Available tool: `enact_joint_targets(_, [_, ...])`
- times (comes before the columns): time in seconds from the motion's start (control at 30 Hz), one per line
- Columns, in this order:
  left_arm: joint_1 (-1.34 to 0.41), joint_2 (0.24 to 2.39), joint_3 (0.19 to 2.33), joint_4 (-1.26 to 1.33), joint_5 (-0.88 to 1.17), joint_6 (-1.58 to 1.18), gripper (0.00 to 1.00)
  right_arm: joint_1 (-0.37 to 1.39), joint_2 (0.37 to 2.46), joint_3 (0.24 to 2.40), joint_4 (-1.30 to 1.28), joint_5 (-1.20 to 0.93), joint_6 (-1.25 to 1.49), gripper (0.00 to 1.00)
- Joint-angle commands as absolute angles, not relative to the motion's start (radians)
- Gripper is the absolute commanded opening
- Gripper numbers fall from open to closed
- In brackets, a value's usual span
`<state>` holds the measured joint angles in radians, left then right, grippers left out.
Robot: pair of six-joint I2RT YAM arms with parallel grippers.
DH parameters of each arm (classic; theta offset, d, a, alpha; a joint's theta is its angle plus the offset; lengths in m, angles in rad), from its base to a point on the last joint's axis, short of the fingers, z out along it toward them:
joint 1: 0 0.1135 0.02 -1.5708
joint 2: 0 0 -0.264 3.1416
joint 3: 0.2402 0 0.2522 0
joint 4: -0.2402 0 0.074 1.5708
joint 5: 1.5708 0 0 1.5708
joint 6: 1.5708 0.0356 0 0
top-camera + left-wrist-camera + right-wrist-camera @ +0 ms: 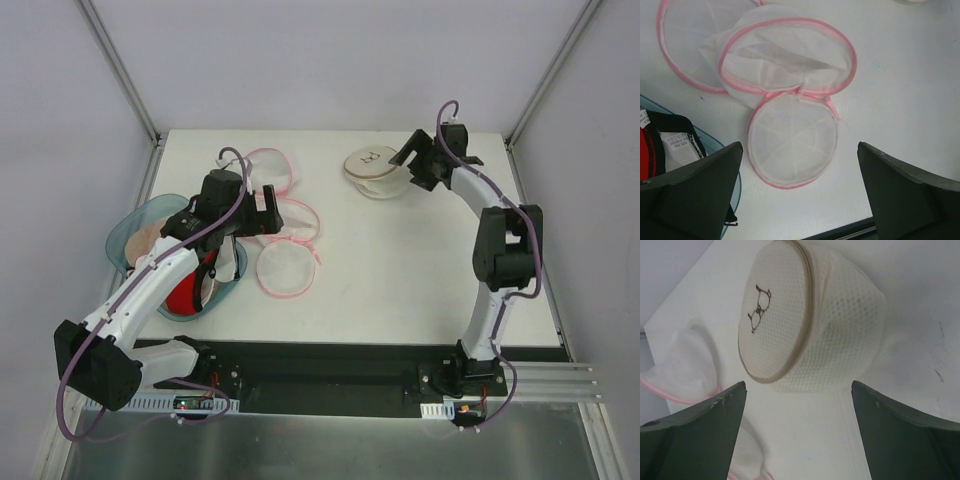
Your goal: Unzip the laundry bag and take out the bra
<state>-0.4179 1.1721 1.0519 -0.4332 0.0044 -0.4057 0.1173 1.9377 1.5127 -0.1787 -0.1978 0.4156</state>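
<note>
From above, the laundry bag [372, 170] sat at the far side of the white table [400, 280], right of centre, with the right gripper [410, 165] just beside it. The left gripper [268, 212] hung over pink-rimmed mesh pouches [285, 262].

The left wrist view showed its fingers [695, 195] spread wide over those pouches, gripping nothing.

In the right wrist view, the bag was a domed cream mesh pouch. Tan zip trim [802, 335] ringed its flat face, which bore a small dark logo [760, 307]. The fingers [900, 430] stood wide, clear of it.

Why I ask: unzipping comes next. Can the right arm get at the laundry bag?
Probably yes: the right gripper hangs open just beside the laundry bag, nothing lying between them.
</note>
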Motion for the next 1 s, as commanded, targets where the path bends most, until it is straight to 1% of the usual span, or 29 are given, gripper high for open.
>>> enact_joint_targets(0.0, [-0.419, 1.169, 1.051, -0.443, 0.041, -0.42, 0.99, 0.124, 2.083, 1.685, -0.104, -0.252, 0.572, 0.86])
enact_joint_targets(0.1, [-0.419, 1.172, 1.054, -0.448, 0.067, -0.422, 0.99, 0.13, 2.176, 1.797, -0.145, -0.235, 0.592, 0.72])
enact_joint_targets(0.2, [-0.419, 1.172, 1.054, -0.449, 0.069, -0.425, 0.99, 0.138, 2.209, 1.845, -0.17, -0.233, 0.586, 0.43])
enact_joint_targets(0.23, [-0.419, 1.172, 1.052, -0.451, 0.069, -0.426, 0.99, 0.14, 2.2, 1.836, -0.17, -0.239, 0.583, 0.12])
enact_joint_targets(0.27, [-0.419, 1.172, 1.052, -0.451, 0.068, -0.428, 0.99, 0.143, 2.186, 1.823, -0.169, -0.239, 0.578, 0.01])
enact_joint_targets(0.4, [-0.42, 1.177, 1.055, -0.453, 0.078, -0.43, 0.99, 0.143, 2.076, 1.694, -0.152, -0.297, 0.531, 0.01])
enact_joint_targets(0.43, [-0.42, 1.178, 1.058, -0.453, 0.083, -0.43, 0.99, 0.143, 2.001, 1.605, -0.147, -0.32, 0.496, 0.01])
enact_joint_targets(0.53, [-0.423, 1.19, 1.075, -0.451, 0.1, -0.423, 0.99, 0.146, 1.876, 1.453, -0.127, -0.443, 0.418, 0.01])
enact_joint_targets(0.57, [-0.425, 1.198, 1.083, -0.451, 0.104, -0.419, 0.99, 0.144, 1.797, 1.363, -0.135, -0.472, 0.357, 0.01])
enact_joint_targets(0.63, [-0.428, 1.204, 1.089, -0.451, 0.115, -0.414, 0.99, 0.138, 1.735, 1.293, -0.211, -0.57, 0.255, 0.02])
enact_joint_targets(0.67, [-0.429, 1.216, 1.098, -0.453, 0.118, -0.41, 0.99, 0.137, 1.695, 1.269, -0.268, -0.59, 0.144, 0.02])
enact_joint_targets(0.7, [-0.431, 1.221, 1.101, -0.449, 0.118, -0.41, 0.99, 0.132, 1.683, 1.264, -0.391, -0.588, 0.086, 0.01])
enact_joint_targets(0.77, [-0.433, 1.239, 1.111, -0.449, 0.115, -0.414, 0.99, 0.132, 1.663, 1.272, -0.507, -0.504, 0.008, 0.03])
enact_joint_targets(0.8, [-0.433, 1.247, 1.115, -0.452, 0.117, -0.416, 0.99, 0.13, 1.651, 1.288, -0.585, -0.341, 0.005, 0.19])
enact_joint_targets(0.83, [-0.437, 1.258, 1.12, -0.451, 0.12, -0.417, 0.99, 0.133, 1.638, 1.286, -0.598, -0.263, 0.005, 0.64])
enact_joint_targets(0.87, [-0.44, 1.273, 1.126, -0.451, 0.13, -0.423, 0.99, 0.136, 1.623, 1.281, -0.595, -0.189, 0.005, 0.83])
enact_joint_targets(0.9, [-0.445, 1.278, 1.13, -0.449, 0.133, -0.426, 0.99, 0.138, 1.58, 1.261, -0.583, -0.087, 0.02, 0.86])
enact_joint_targets(0.97, [-0.465, 1.29, 1.138, -0.451, 0.126, -0.423, 0.99, 0.155, 1.516, 1.223, -0.517, -0.035, 0.044, 0.91])
